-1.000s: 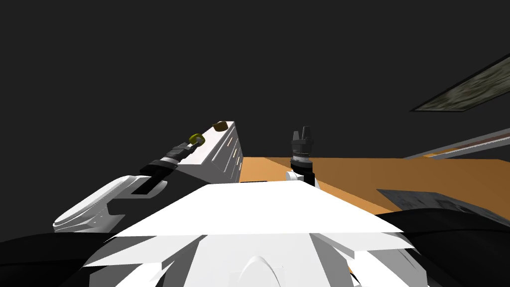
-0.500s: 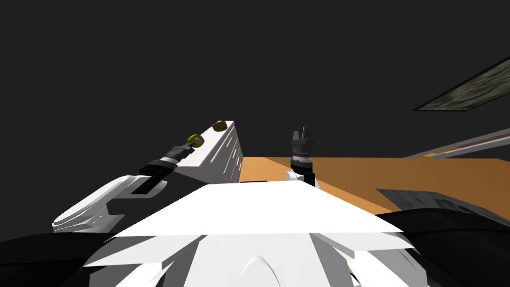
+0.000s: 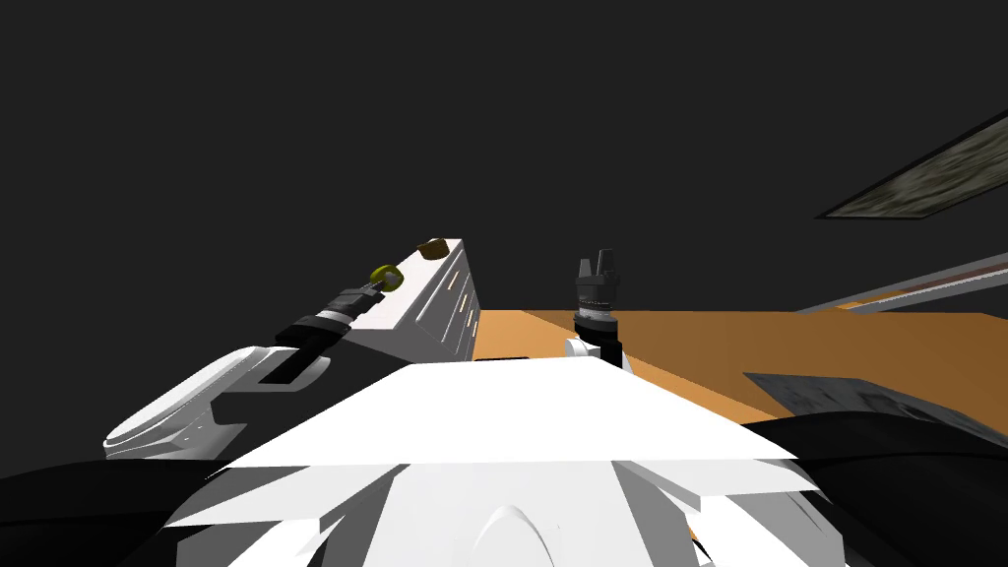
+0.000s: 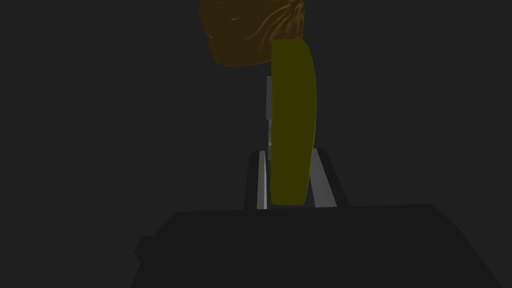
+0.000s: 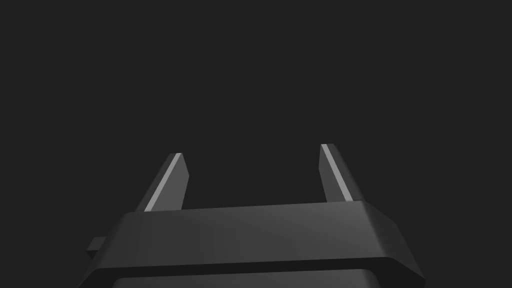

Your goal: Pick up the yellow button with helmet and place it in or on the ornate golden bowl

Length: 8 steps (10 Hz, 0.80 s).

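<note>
The yellow button (image 4: 292,120) stands edge-on, a thick disc between my left gripper's (image 4: 290,152) fingers (image 4: 261,180), which press its two sides. Just beyond it is the brownish-gold ornate bowl (image 4: 250,30). In the head view the button (image 3: 385,276) is a small yellow ring at the tip of my left gripper (image 3: 378,285), over a white dresser's top (image 3: 418,285). The bowl (image 3: 433,249) sits on the dresser's far end. My right gripper (image 3: 598,264) is raised in front of my chest, fingers open and empty, as the right wrist view confirms (image 5: 250,150).
The dresser has a front of drawers (image 3: 455,310) with pale handles, facing an orange floor (image 3: 787,345). A dark rug (image 3: 856,394) lies at the right. A framed picture (image 3: 915,182) and a long rail (image 3: 906,285) are on the dark wall at the right.
My left gripper's fingers have closed onto the yellow button. The button and bowl sit a touch further left in the head view. The right arm has not moved.
</note>
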### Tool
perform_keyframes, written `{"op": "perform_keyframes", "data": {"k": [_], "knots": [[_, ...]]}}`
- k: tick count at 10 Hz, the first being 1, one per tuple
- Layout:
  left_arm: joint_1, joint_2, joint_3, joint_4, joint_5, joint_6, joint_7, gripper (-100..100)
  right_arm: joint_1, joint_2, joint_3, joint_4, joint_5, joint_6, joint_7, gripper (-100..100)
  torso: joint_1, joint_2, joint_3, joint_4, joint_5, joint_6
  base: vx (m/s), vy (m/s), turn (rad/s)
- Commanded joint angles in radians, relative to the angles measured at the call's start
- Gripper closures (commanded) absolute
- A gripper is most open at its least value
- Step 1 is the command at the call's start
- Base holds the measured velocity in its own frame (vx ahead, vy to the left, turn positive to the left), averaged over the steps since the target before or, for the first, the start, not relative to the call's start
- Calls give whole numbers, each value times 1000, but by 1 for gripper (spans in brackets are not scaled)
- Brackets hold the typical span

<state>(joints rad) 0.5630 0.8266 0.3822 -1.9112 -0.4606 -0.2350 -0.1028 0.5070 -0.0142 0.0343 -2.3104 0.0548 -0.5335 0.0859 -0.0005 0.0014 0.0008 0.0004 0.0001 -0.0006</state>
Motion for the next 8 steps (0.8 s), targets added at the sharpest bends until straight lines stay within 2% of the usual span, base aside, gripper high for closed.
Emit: {"op": "perform_keyframes", "data": {"k": [1,2,5,6,8], "knots": [[0,0,0,0,0,0,0,0,0,0,0,0,0,0,0,0,0,0,0,0,0,0,0,0,0],[8,19,35,-13,10,27,-2,100,0,0,0,0,0,0,0,0,0,0,0,0,0,0,79,-48,3],[20,62,100,-28,37,81,3,100,0,0,0,0,0,0,0,0,-8,-10,-6,-2,-2,0,154,-114,19],[23,73,112,-31,44,92,7,100,0,0,0,0,0,0,0,0,-10,-12,-7,-2,-3,1,133,-131,11],[40,128,159,-48,73,137,31,100,0,0,0,0,0,0,0,0,-11,-10,-6,-2,-4,0,159,-112,11]]}}
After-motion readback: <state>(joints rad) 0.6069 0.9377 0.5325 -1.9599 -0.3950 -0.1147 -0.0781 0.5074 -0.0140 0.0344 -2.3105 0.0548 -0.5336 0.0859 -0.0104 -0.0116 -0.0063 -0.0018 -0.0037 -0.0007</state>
